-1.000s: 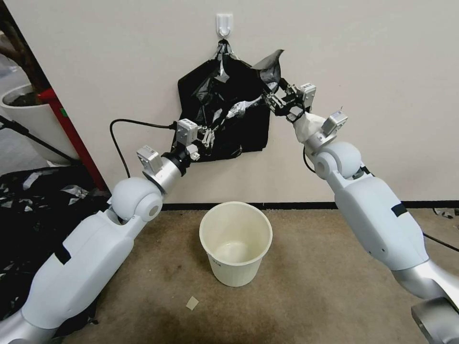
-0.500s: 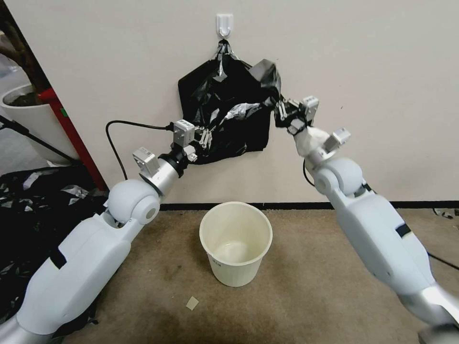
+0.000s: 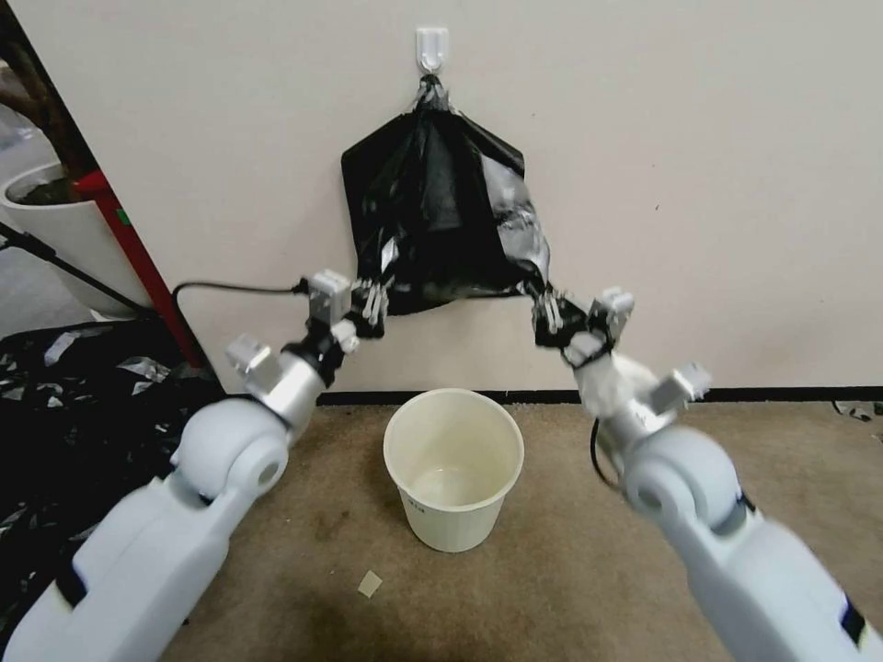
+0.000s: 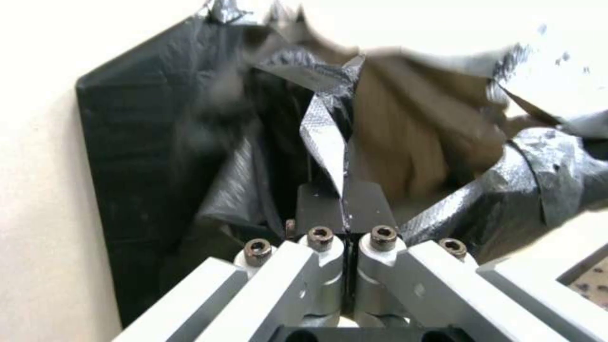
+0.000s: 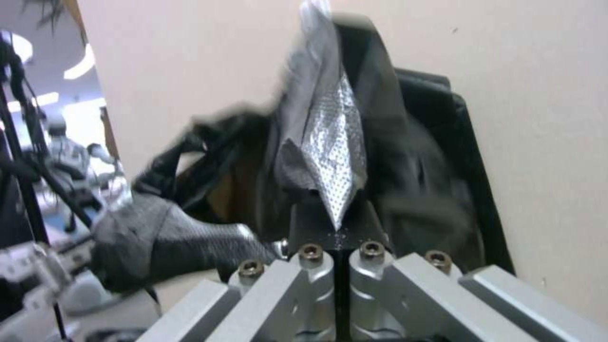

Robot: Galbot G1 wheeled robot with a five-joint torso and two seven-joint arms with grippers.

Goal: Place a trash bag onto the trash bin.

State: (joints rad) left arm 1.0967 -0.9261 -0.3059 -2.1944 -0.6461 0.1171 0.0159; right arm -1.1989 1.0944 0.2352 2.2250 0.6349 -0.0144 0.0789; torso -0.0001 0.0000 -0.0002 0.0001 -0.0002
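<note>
While both grippers pinch the trash bag (image 3: 441,221), it hangs from the wall hook (image 3: 430,46). I see left gripper (image 3: 372,302) and right gripper (image 3: 544,308) clamped on its lower corners; trash bin (image 3: 453,464) sits unlined below.

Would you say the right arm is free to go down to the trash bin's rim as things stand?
Probably not freely: the right end effector is shut on the trash bag, which hangs from the wall hook. The trash bin stands open below, with nothing between.
</note>
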